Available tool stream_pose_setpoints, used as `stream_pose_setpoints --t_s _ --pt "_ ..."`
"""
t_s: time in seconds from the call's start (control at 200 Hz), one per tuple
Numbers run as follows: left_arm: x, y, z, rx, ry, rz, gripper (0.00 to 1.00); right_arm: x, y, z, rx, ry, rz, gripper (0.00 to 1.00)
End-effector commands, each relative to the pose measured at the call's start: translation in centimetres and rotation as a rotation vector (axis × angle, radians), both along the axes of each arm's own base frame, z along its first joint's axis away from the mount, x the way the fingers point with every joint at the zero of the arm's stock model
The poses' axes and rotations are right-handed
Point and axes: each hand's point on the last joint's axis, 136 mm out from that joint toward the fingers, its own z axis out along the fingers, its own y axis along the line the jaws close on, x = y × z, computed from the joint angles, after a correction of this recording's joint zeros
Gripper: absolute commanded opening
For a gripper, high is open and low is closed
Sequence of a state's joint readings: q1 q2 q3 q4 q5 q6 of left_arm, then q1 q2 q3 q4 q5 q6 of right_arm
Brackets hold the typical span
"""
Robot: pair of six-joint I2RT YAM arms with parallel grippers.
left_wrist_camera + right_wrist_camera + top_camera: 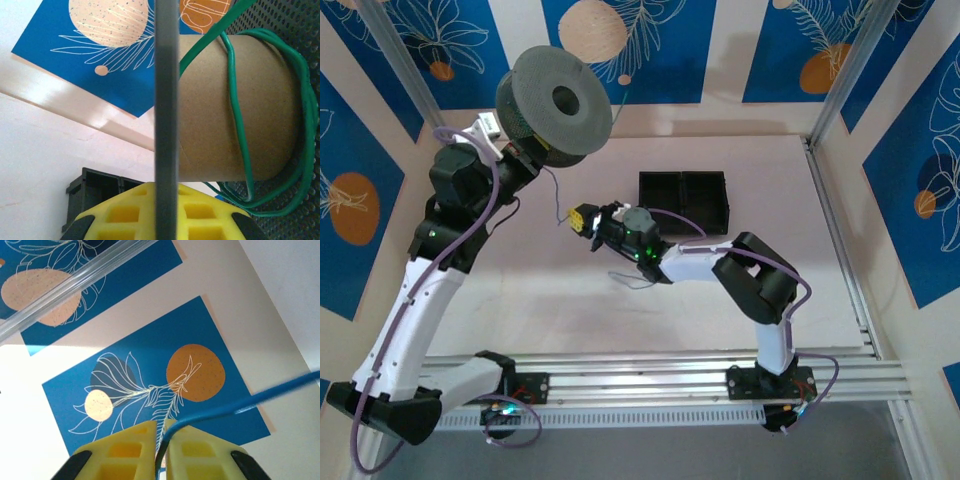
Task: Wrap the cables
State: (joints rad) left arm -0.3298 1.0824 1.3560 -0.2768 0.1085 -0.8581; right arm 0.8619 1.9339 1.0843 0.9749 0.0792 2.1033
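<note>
Two arms are up over the table (570, 310), both loaded. My left gripper (525, 152) is raised at the far left and clamped on a big grey spool (553, 100), holding it clear of the surface with one flat side turned up toward the overhead camera. From the left wrist, the yellow fingers (120, 215) sit either side of the spool's thin grey rim (166, 100), pinching it, with the cardboard core (210, 115) just behind. The green cable (235, 105) is looped loosely round that core in a few turns, mostly bunched against the perforated far flange at the right, with one strand crossing the core diagonally. My right gripper (582, 220) is near the table's middle, pointing left toward the spool, just left of the black tray (683, 200); a corner of the same tray also shows low in the left wrist view (95, 192). From the right wrist, the yellow fingers (125, 450) are closed nearly together on the blue cable (240, 407), which leaves the narrow slot between them and runs up and off to the right, taut-looking and blurred at its far end. Overhead, a thin strand (559, 200) hangs between spool and right gripper; it looks blue. Another loose bit of wire (638, 284) lies on the table under the right forearm. The right wrist camera looks up at blue wall panels with orange discs (195, 372).
</note>
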Motion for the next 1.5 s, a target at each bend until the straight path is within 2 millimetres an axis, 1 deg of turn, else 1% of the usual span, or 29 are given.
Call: stream_pose_setpoints --t_s 0.0,0.02,0.09,0.215,0.28,0.375,0.475,0.565,0.66,0.74,0.88,0.96,1.0,1.02,1.145,1.205,1.246,1.356,1.391,1.446,1.496 --pt "-2.0 0.0 4.1 -0.043 -0.145 -0.033 0.0 0.6 -1.6 -0.2 0.07 0.136 -0.039 0.02" --pt "-2.1 0.0 4.0 -0.041 -0.143 -0.034 0.0 0.8 -2.0 -0.7 0.057 0.141 -0.043 0.0" --pt "-2.5 0.2 3.8 -0.035 -0.142 -0.033 0.0 0.9 -2.9 -1.2 0.042 0.146 -0.058 0.0" --pt "-3.3 0.1 3.4 0.0 -0.118 -0.055 0.0 1.4 -4.6 -1.2 0.014 0.124 -0.085 0.0" --pt "-3.7 -0.2 2.8 0.054 -0.094 -0.081 0.0 2.1 -6.3 -1.3 -0.015 0.114 -0.115 0.0" --pt "-4.8 -0.5 1.7 0.145 -0.068 -0.131 0.0 3.2 -9.3 -1.7 -0.087 0.109 -0.157 0.0" --pt "-5.8 -0.6 0.0 0.243 -0.03 -0.178 0.0 4.1 -12.5 -0.7 -0.156 0.081 -0.191 0.0" --pt "-6.4 -0.2 -1.4 0.308 0.001 -0.186 0.0 4.6 -15.3 0.4 -0.213 0.059 -0.225 0.0" --pt "-7.0 -0.2 -1.9 0.331 0.002 -0.203 0.0 5.1 -17.9 1.4 -0.277 0.041 -0.256 0.0" --pt "-7.4 -0.6 -2.2 0.328 0.002 -0.238 0.0 5.9 -19.0 2.5 -0.308 0.014 -0.255 0.0" --pt "-8.1 -1.7 -2.7 0.326 0.014 -0.317 0.0 8.1 -20.1 4.3 -0.333 -0.039 -0.231 0.0" --pt "-8.3 -2.2 -3.6 0.341 0.042 -0.36 0.0 9.6 -20.5 5.4 -0.355 -0.086 -0.2 0.0" --pt "-8.4 -2.3 -4.3 0.353 0.063 -0.38 0.0 10.3 -20.7 6.5 -0.364 -0.124 -0.19 0.0" --pt "-8.4 -2.4 -4.6 0.36 0.072 -0.388 0.0 10.7 -20.9 6.6 -0.373 -0.138 -0.186 0.0" --pt "-8.4 -2.8 -7.0 0.398 0.139 -0.438 0.0 12.0 -20.4 10.8 -0.433 -0.299 -0.138 0.0" --pt "-8.2 -3.0 -8.3 0.422 0.174 -0.461 0.0 12.0 -19.6 12.6 -0.479 -0.379 -0.097 0.0" --pt "-8.1 -3.2 -9.0 0.437 0.193 -0.473 0.0 11.9 -19.0 14.1 -0.507 -0.449 -0.08 0.0" --pt "-7.6 -3.1 -11.0 0.511 0.247 -0.491 0.0 11.0 -17.2 17.2 -0.572 -0.65 -0.021 0.0" --pt "-7.4 -2.9 -11.6 0.538 0.263 -0.492 0.0 10.6 -16.6 17.9 -0.595 -0.717 0.0 0.0" --pt "-7.3 -2.9 -12.1 0.567 0.277 -0.504 0.0 10.0 -15.8 18.4 -0.647 -0.795 0.031 0.0" --pt "-7.2 -2.9 -12.4 0.587 0.281 -0.509 0.0 9.3 -15.0 18.9 -0.658 -0.871 0.074 0.0"
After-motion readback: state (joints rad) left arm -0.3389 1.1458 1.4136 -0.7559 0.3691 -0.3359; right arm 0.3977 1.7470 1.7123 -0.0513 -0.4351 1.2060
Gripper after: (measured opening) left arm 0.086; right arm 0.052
